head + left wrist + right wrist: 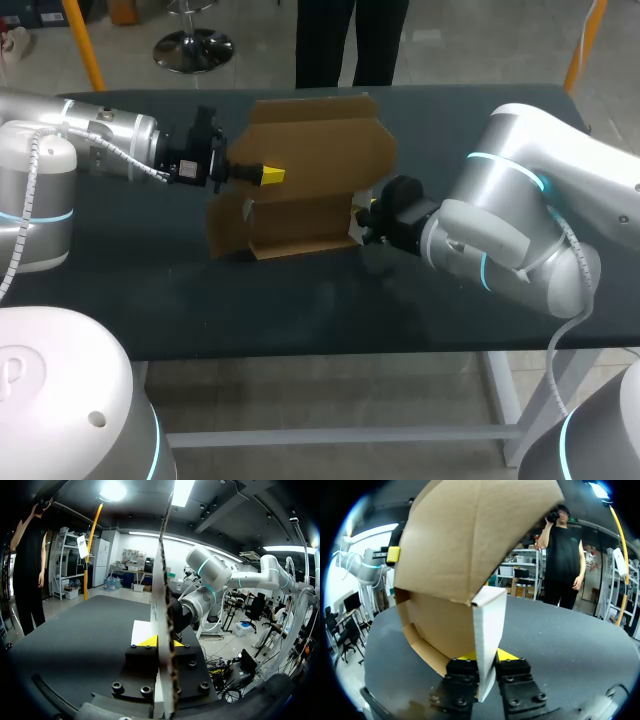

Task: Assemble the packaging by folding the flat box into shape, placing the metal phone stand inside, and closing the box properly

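Between left claw (165,641) and right claw (485,656), each clamped onto it, that half-folded brown cardboard box (320,150) looks light but floppy, so grip near creases.

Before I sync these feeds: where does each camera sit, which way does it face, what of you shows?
Head view: above and behind me, looking down on the table; both arms, left gripper and right gripper holding the cardboard box.
Left wrist view: on my left wrist, looking along its fingers; box edge-on between them, right arm beyond.
Right wrist view: on my right wrist, facing the box; fingers clamp a flap.
Shared: the box, everywhere.
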`<act>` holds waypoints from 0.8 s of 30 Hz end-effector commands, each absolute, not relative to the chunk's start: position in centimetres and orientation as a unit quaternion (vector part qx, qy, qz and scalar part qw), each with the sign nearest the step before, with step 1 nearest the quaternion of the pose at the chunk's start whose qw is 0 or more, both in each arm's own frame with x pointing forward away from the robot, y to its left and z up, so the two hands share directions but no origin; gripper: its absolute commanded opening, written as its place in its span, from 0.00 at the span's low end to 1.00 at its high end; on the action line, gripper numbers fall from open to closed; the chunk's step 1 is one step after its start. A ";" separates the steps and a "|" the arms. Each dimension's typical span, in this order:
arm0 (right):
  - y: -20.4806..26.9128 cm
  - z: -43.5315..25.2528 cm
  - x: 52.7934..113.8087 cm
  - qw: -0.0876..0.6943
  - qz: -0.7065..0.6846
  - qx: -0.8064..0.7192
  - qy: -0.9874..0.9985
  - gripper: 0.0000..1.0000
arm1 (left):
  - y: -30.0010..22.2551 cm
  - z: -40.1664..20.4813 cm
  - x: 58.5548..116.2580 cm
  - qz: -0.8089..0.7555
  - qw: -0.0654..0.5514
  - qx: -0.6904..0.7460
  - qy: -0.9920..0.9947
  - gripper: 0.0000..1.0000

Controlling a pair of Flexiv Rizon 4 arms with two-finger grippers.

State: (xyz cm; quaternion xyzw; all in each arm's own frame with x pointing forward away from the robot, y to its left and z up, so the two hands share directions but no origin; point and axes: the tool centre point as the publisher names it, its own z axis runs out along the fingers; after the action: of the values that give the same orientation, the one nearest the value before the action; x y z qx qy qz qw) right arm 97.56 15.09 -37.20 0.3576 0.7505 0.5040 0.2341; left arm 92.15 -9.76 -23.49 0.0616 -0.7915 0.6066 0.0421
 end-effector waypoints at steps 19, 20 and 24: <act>16.5 -36.6 97.7 0.353 0.442 0.455 0.688 0.00 | -8.9 -20.2 91.2 0.587 0.001 0.012 -0.810 1.00; 16.4 -36.5 97.7 0.352 0.444 0.455 0.687 0.00 | -8.6 -19.9 91.0 0.582 -0.005 0.009 -0.813 1.00; 15.9 -36.2 97.7 0.343 0.453 0.452 0.687 0.00 | -7.3 -18.2 90.0 0.570 -0.022 -0.015 -0.821 1.00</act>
State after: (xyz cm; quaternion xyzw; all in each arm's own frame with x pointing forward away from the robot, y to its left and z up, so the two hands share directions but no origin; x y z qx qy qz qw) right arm 98.18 15.78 -36.12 0.4030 0.7249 0.4927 0.2633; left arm 91.48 -8.59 -19.84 -0.0153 -0.8124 0.5828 -0.0135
